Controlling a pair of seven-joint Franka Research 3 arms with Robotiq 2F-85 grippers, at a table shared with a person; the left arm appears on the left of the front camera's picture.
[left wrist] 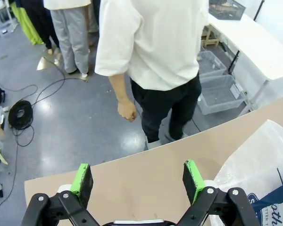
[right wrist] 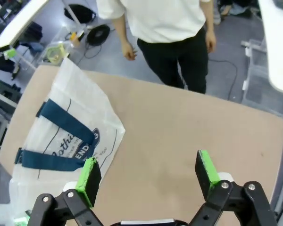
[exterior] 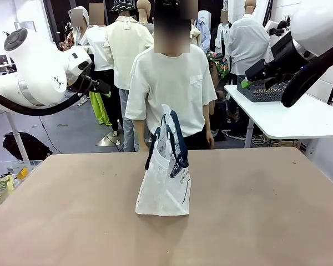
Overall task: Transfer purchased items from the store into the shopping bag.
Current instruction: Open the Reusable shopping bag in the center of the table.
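1. The left gripper [left wrist: 137, 176] and right gripper [right wrist: 148, 169] both have their jaws wide apart and hold nothing. They hang high, well clear of the table [exterior: 72, 221].
2. The bag [exterior: 164, 183] stands upright mid-table, handles [exterior: 176, 133] up, just in front of the person [exterior: 169, 83].
3. Risk: the bag is thin and stands unsupported, so a nudge from a finger or a dropped item could tip it (it looks nearly empty, so probably light).
4. Risk: its mouth looks narrow. An item lowered off-centre may catch on the handles and land on the table.
5. The front view shows the bag's upright stance and a clear bin [exterior: 3, 166] at the table's left edge holding small items [exterior: 22, 173], probably the purchases. The right wrist view gives the bag from above, with its handles and print. The left wrist view catches a bag corner and the person's hanging hand [left wrist: 127, 110].
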